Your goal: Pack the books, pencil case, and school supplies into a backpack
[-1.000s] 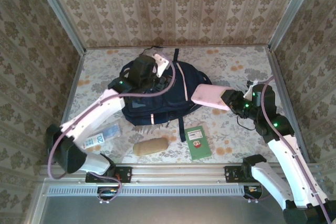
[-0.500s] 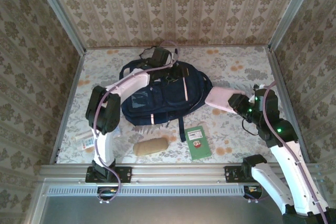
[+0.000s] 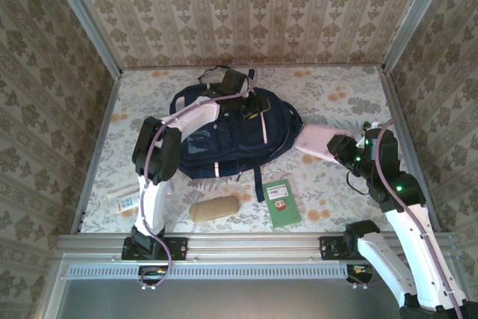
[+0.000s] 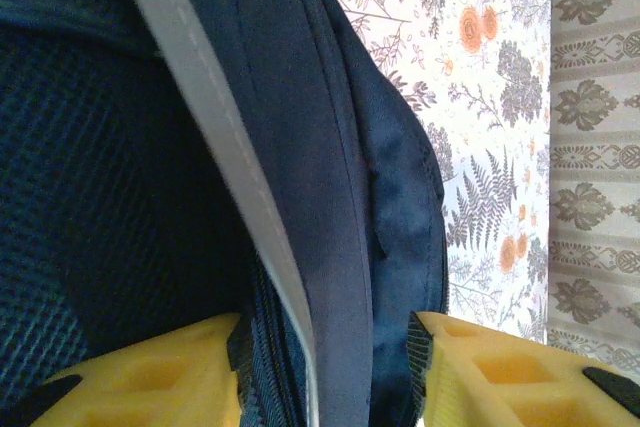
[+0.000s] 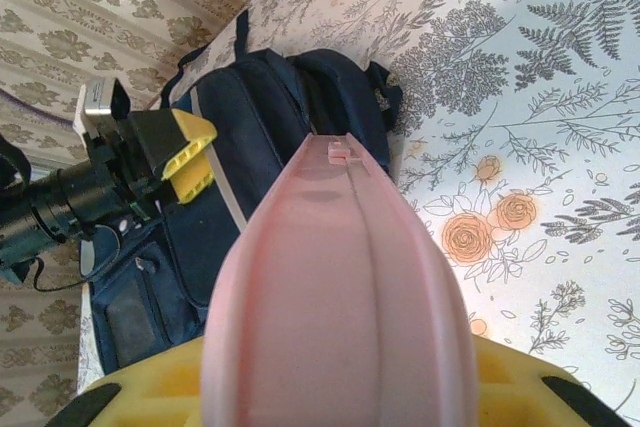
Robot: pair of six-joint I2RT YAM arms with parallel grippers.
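The backpack [image 3: 231,140] lies flat in the middle of the flowered table [image 3: 336,91], its top towards the right arm. The left arm [image 3: 179,121] reaches out across the bag's left side and hides part of it. The left gripper [image 4: 325,377] is down at the bag's far edge. Its yellow fingers [image 4: 150,382] stand on either side of a ridge of navy fabric with a pale stripe [image 4: 215,137] running along it. The cloth fills the gap between the jaws, but I cannot tell whether they are pressing on it.

To the right of the bag, the right gripper [image 5: 330,387] is clamped on a pink case [image 5: 340,277]. The case points towards the backpack, with its free end just beside the bag's right edge and above the tablecloth. Nothing lies between the case and the bag.

Three things lie on the table nearer the arm bases. A green book [image 3: 281,202] sits flat below the bag's lower right corner, with a dark strap [image 3: 258,184] trailing down beside it. A tan pouch [image 3: 214,208] lies just left of the book. A blue-and-white packet [image 3: 123,198] lies further left, with its right end hidden behind the left arm's lower link.
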